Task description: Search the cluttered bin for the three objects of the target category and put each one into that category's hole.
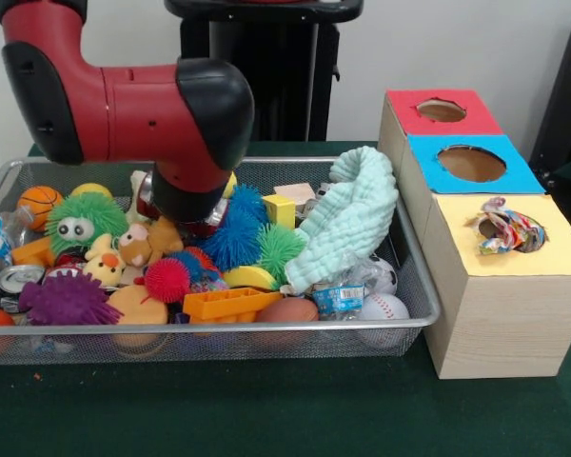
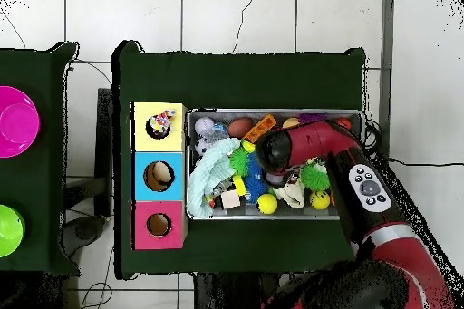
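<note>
The wire mesh bin (image 1: 411,246) is full of toys; it also shows in the overhead view (image 2: 272,217). The mint-green waffle cloth (image 1: 350,221) is heaped against the bin's end nearest the boxes, also seen from overhead (image 2: 212,175). The white dotted cloth (image 1: 506,230) sits bunched in the hole of the yellow-topped box (image 1: 566,255), also seen from overhead (image 2: 161,122). The cream cloth lies crumpled in the bin beside my gripper. My arm's black wrist (image 1: 188,186) reaches down into the middle of the bin and hides the gripper among the toys.
Spiky rubber balls (image 1: 236,233), plush animals (image 1: 124,249), small sports balls (image 1: 384,307) and an orange plastic block (image 1: 230,303) crowd the bin. The blue-topped hole (image 1: 471,163) and red-topped hole (image 1: 442,110) lie beyond the yellow one. Pink (image 2: 14,121) and green (image 2: 7,230) bowls stand on a side table.
</note>
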`<state>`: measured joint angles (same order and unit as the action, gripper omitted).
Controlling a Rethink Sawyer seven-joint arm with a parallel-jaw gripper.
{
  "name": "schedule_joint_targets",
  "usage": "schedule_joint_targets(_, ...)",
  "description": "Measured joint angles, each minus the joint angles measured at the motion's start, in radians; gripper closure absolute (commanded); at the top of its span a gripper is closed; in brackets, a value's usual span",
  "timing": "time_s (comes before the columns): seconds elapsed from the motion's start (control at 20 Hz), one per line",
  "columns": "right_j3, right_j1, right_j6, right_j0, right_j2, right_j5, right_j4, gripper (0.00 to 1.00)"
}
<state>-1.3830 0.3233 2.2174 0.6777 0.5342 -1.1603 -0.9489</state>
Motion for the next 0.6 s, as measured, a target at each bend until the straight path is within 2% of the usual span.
schedule_joint_targets(0.1,-0.027,0.010,0.000,0.023,0.005,0.046,0.010,0.00)
schedule_joint_targets(0.25,-0.112,0.041,0.000,0.100,0.030,0.196,0.040,0.00)
schedule_joint_targets(0.35,-0.133,0.048,0.000,0.119,0.036,0.233,0.045,0.00)
schedule_joint_targets(0.6,-0.221,0.070,0.000,0.184,0.056,0.407,0.046,0.00)
